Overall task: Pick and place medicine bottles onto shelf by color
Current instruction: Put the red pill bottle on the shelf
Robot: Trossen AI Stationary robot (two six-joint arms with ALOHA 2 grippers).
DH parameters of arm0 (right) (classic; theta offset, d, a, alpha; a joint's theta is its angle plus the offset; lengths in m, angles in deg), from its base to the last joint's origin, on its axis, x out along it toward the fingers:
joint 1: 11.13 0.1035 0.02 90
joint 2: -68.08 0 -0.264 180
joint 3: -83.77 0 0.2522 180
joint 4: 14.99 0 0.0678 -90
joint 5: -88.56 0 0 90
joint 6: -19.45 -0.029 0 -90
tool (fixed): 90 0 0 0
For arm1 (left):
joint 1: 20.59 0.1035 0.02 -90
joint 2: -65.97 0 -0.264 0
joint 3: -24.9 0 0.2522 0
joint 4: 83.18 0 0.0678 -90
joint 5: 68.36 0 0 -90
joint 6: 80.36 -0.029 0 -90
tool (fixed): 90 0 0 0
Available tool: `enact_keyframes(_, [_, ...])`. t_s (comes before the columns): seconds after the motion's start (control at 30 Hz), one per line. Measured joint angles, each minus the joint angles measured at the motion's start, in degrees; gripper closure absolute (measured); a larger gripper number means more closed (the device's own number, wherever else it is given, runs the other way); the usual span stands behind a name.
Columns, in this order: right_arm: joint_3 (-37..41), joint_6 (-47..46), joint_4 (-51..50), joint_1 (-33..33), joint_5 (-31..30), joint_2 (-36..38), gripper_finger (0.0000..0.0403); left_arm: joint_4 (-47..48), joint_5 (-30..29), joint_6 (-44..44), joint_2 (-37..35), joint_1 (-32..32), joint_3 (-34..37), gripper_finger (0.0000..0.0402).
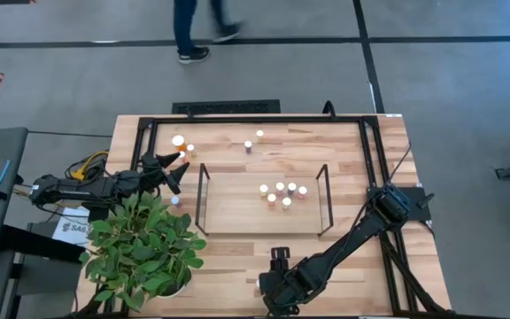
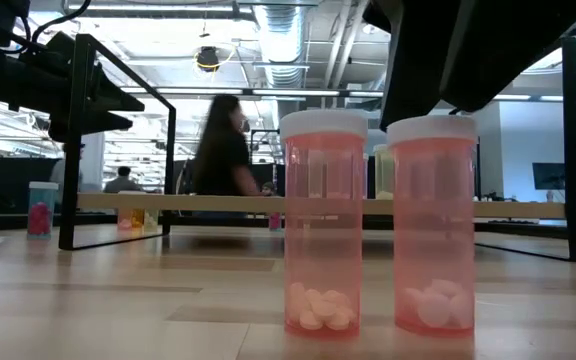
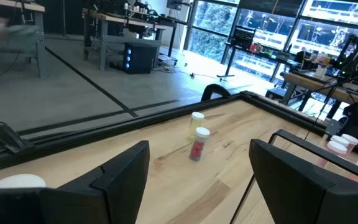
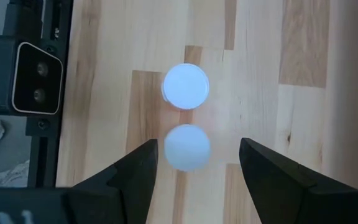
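Two pink medicine bottles [image 2: 323,225] [image 2: 433,225] with white caps stand upright near the table's front edge. My right gripper [image 4: 199,149] hangs open above them, pointing steeply down; its fingers flank the nearer cap [image 4: 187,147] without touching, and the other cap [image 4: 185,85] lies beyond. The right arm [image 1: 277,283] hides almost all of both bottles in the high view. Several bottles stand on the shelf [image 1: 237,213]. More stand at the far left [image 1: 178,140] and far middle [image 1: 248,144]. My left gripper [image 1: 177,168] waits open and level left of the shelf, facing a red bottle [image 3: 197,146].
A leafy potted plant [image 1: 144,252] fills the front left corner. A small black camera unit [image 4: 39,78] sits on the front edge beside the two pink bottles. The shelf's black wire ends [image 1: 204,197] [image 1: 324,199] stand up. A person [image 1: 193,31] walks beyond the table.
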Motion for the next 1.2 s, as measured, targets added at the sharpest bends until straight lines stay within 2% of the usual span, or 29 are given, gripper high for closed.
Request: enact_keyframes(1.2, [1.27, -2.86, 1.99, -0.4, 2.91, -0.28, 0.0152, 0.02, 0.0, 0.0, -0.02, 0.01, 0.0, 0.0137])
